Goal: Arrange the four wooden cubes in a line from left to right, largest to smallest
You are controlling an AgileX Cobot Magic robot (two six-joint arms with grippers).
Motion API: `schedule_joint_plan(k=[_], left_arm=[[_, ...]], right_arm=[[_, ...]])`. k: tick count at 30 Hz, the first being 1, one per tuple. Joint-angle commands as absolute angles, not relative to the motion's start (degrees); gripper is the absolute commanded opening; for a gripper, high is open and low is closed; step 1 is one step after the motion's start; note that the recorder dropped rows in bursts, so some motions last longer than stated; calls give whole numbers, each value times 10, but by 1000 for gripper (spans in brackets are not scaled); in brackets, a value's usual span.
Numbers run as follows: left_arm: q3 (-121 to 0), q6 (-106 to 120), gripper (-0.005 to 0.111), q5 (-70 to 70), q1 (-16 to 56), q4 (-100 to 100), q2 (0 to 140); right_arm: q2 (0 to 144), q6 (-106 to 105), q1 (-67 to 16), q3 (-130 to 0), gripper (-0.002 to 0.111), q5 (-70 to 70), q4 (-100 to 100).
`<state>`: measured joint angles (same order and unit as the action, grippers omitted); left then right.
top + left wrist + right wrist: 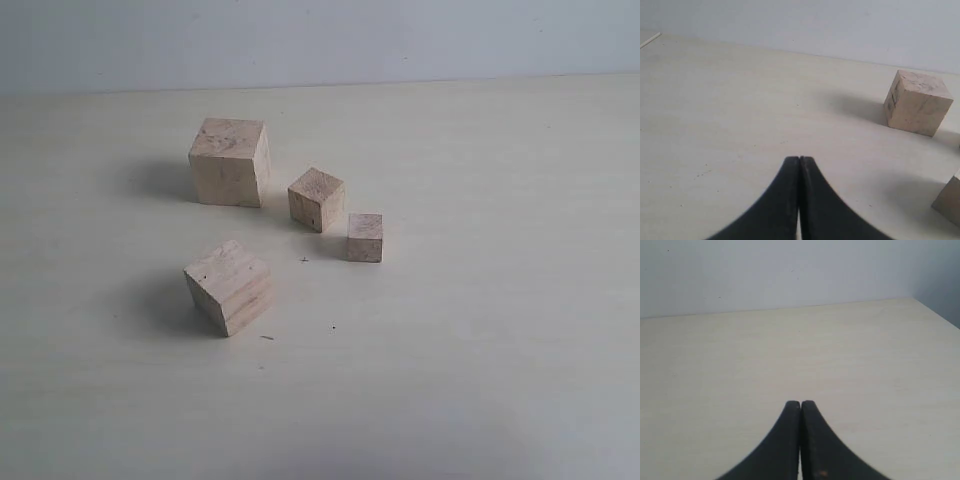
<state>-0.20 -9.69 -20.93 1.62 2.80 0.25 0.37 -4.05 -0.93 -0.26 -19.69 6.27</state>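
Four pale wooden cubes rest on the table in the exterior view. The largest cube point(230, 161) stands at the back left. The second-largest cube point(229, 286) sits in front of it, turned at an angle. A smaller cube point(316, 198) is right of the largest, and the smallest cube point(365, 237) lies just in front of it, to the right. Neither arm shows in the exterior view. My left gripper point(799, 159) is shut and empty, well short of the largest cube point(917, 102); a corner of another cube point(949, 201) shows at the frame edge. My right gripper point(800, 403) is shut over bare table, no cube in sight.
The pale tabletop point(480, 350) runs back to a light wall point(320, 40). In the right wrist view the table's edge point(935, 312) shows at one side.
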Motion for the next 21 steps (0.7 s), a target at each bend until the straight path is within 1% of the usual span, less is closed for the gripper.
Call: schedule_joint_plan(k=[1, 15, 18, 21], left_arm=[[0, -95, 0, -205, 19, 24, 0], [0, -95, 0, -205, 19, 24, 0], [0, -95, 0, -205, 19, 24, 0], [0, -95, 0, -205, 19, 24, 0]], right_arm=[[0, -45, -7, 0, 0, -194, 61], [0, -45, -7, 0, 0, -187, 59], [0, -45, -7, 0, 0, -133, 75], [0, -45, -7, 0, 0, -53, 154]])
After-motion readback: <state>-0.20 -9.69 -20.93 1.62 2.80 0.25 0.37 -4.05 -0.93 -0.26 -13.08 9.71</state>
